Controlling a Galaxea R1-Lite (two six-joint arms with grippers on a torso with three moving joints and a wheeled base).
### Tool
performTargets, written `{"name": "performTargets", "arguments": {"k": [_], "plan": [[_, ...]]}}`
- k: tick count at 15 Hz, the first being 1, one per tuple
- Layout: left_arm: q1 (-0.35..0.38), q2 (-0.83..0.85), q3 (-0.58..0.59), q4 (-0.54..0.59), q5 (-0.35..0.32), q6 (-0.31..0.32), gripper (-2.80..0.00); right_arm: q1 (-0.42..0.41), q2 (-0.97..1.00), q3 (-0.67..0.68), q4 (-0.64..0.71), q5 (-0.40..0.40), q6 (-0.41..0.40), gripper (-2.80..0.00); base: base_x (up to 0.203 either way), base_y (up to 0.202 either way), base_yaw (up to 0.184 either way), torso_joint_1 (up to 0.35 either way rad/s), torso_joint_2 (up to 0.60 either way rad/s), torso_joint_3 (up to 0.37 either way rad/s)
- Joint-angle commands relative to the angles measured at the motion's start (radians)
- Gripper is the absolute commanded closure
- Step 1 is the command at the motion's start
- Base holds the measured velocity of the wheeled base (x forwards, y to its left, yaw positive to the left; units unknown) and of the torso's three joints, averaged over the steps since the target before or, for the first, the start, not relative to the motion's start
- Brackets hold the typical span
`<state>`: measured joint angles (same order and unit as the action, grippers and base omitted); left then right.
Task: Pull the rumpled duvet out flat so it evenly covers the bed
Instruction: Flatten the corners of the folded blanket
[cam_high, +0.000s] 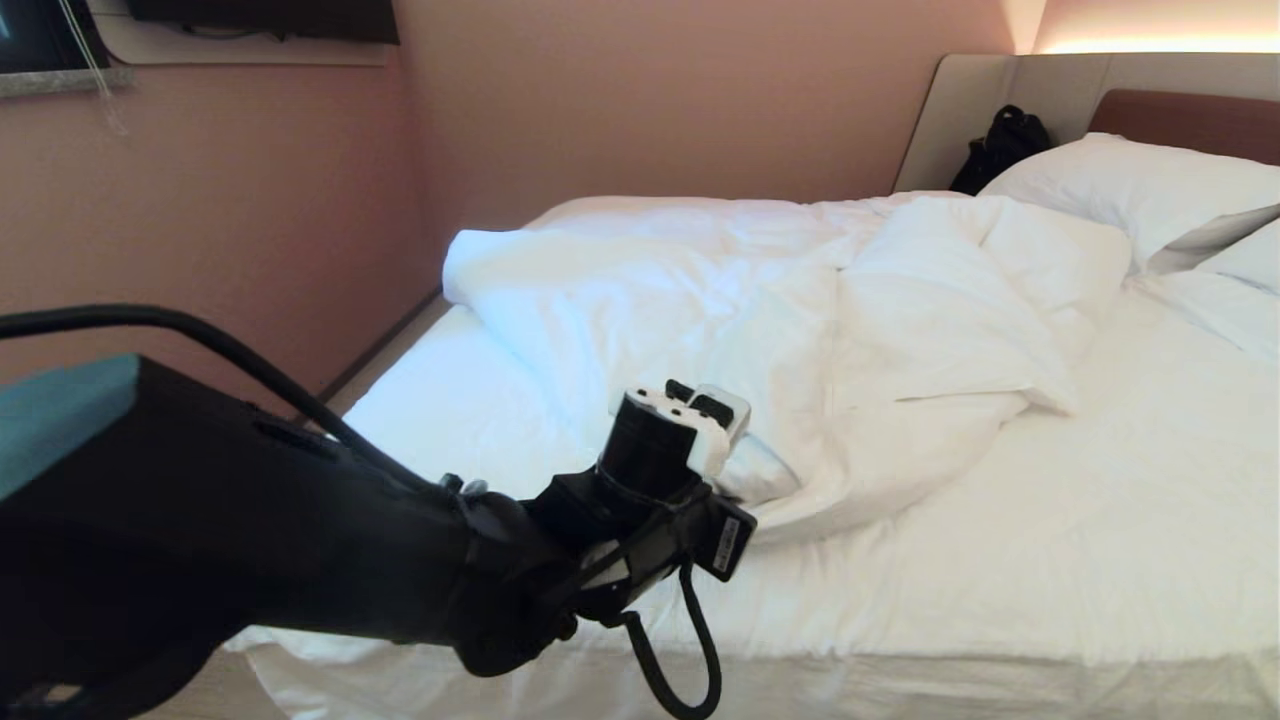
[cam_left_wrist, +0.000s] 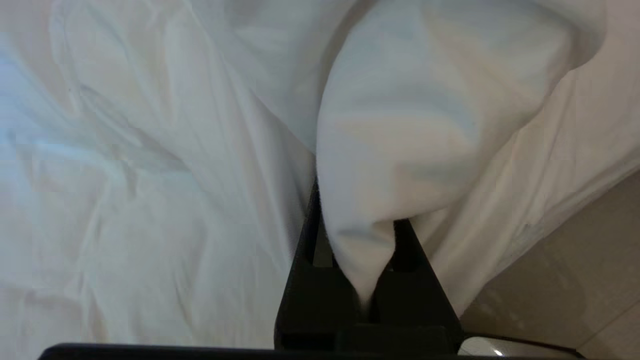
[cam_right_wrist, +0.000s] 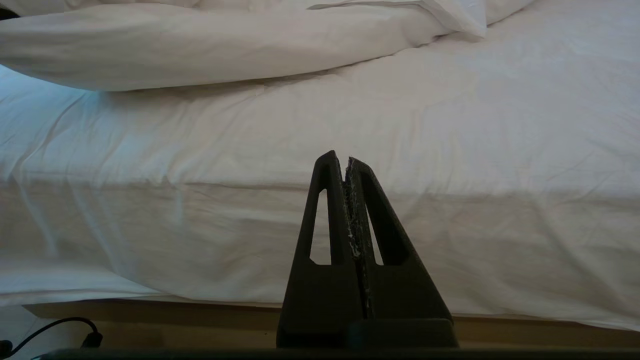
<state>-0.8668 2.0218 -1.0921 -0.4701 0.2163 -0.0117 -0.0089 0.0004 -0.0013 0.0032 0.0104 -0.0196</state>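
The white duvet (cam_high: 800, 300) lies bunched and folded over the far half of the bed (cam_high: 1050, 540), leaving the near sheet bare. My left arm reaches in from the lower left. Its gripper (cam_high: 738, 462) is at the duvet's near corner, the fingers hidden behind the wrist in the head view. In the left wrist view the gripper (cam_left_wrist: 360, 220) is shut on a pinched fold of the duvet (cam_left_wrist: 410, 125). My right gripper (cam_right_wrist: 341, 157) is shut and empty, low beside the mattress (cam_right_wrist: 400, 125), with the duvet (cam_right_wrist: 200, 45) lying beyond it.
White pillows (cam_high: 1130, 190) rest by the brown headboard (cam_high: 1180, 120), with a black bag (cam_high: 1000, 145) behind them. A pink wall (cam_high: 250, 220) runs close along the bed's far side. Beige floor (cam_left_wrist: 575, 280) shows below the mattress edge, and a black cable (cam_right_wrist: 50, 330) lies on it.
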Motion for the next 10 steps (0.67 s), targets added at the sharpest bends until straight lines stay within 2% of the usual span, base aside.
{"name": "performTargets", "arguments": {"k": [1,5,9,10], "plan": [[-0.002,-0.023,0.105,0.001,0.053,-0.057,0.0,0.001,0.001,0.001,0.0,0.0,0.0,0.0,0.0,0.0,0.0,0.0,0.0,0.0],[-0.003,0.036,0.133,-0.002,0.07,-0.11,0.0,0.0,0.001,0.0,0.0,0.0,0.0,0.0,0.0,0.0,0.0,0.0,0.0,0.0],[-0.018,0.086,0.137,-0.088,0.076,-0.1,0.0,0.001,0.001,0.0,0.0,-0.001,0.0,0.0,0.0,0.0,0.0,0.0,0.0,0.0],[-0.025,0.105,0.133,-0.097,0.077,-0.098,-2.8,0.0,0.0,0.0,0.0,0.0,0.0,0.0,0.0,0.0,0.0,0.0,0.0,0.0]]}}
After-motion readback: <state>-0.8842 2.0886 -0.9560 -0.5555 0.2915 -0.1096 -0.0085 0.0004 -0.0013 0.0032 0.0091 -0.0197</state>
